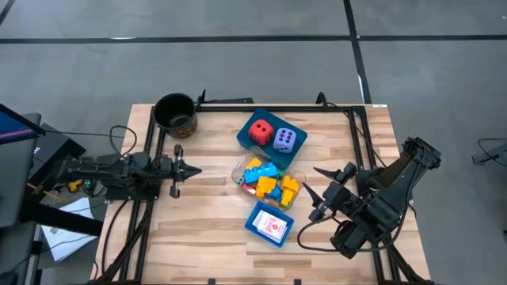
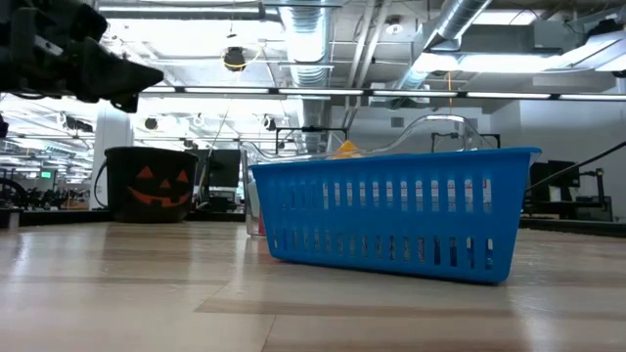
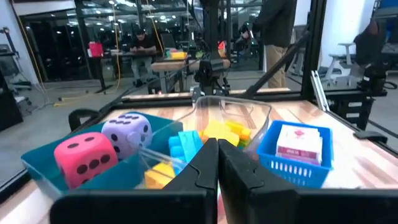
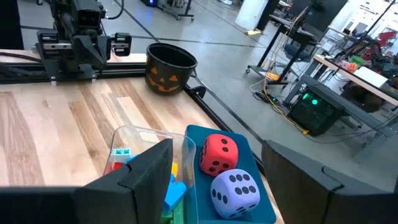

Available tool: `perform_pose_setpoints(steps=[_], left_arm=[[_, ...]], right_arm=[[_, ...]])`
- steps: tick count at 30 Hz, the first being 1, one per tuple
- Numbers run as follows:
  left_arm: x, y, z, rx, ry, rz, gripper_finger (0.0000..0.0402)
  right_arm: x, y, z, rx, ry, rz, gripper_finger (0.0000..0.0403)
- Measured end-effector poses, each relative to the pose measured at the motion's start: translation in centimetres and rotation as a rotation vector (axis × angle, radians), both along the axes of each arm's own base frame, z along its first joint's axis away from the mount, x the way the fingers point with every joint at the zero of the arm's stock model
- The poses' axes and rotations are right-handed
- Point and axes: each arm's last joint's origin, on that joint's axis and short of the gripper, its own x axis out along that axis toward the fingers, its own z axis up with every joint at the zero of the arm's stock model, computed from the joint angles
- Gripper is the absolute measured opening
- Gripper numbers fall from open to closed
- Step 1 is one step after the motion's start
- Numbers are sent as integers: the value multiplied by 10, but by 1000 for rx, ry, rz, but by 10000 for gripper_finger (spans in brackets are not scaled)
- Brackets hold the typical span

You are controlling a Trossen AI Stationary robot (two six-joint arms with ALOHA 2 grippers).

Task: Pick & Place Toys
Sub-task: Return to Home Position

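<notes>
**Status.** You should find no toy loose on the counter (image 1: 198,229) in the high view.
- The bricks (image 1: 269,182) lie heaped in the clear bin (image 4: 134,132) at mid-counter.
- The red die (image 1: 259,131) and the lavender die (image 1: 286,140) sit side by side, touching, in the teal tray (image 3: 43,173) just behind that bin.
- The cards (image 1: 272,226) are stacked in the blue basket (image 2: 391,225) just in front of the bin.

Judge the sorting complete. Only parking the arms appears to be left.

**Claws.**
- The left claw (image 1: 194,169) hovers at the counter's left edge, aimed at the bins. Its fingers (image 3: 199,171) are pressed together with nothing between them.
- The right claw (image 1: 317,191) hangs just beside the bin on the right. Its fingers (image 4: 146,171) are partly open and hold nothing.

**Materials and shapes.**
- The bricks are glossy hard plastic in yellow, blue and orange, blocky, some with studs.
- The dice are larger matte cubes with rounded corners and dark dots. They look soft, so expect some give under grip.
- The cards are thin white rectangles with red print.
- The bin has thin see-through walls.
- The basket has slotted walls.
- The tray is smooth and shallow.
- The pot (image 4: 163,71), at the far left corner, is dark and round and carries an orange pumpkin face.
- The counter is pale planked wood.
</notes>
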Motion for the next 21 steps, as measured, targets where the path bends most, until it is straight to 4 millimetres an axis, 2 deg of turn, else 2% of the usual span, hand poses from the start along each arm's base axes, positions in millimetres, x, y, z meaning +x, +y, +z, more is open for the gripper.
perform_pose_setpoints(steps=[6, 15, 21], left_arm=[[-11, 0, 0, -26, -22, -9, 3], [-11, -1, -1, -27, -10, -31, 3], [-10, 0, -2, -138, 0, -17, 8]], right_arm=[[0, 0, 0, 0, -1, 0, 239], [1, 0, 0, -2, -4, -3, 239], [17, -18, -6, 1, -13, -88, 239]])
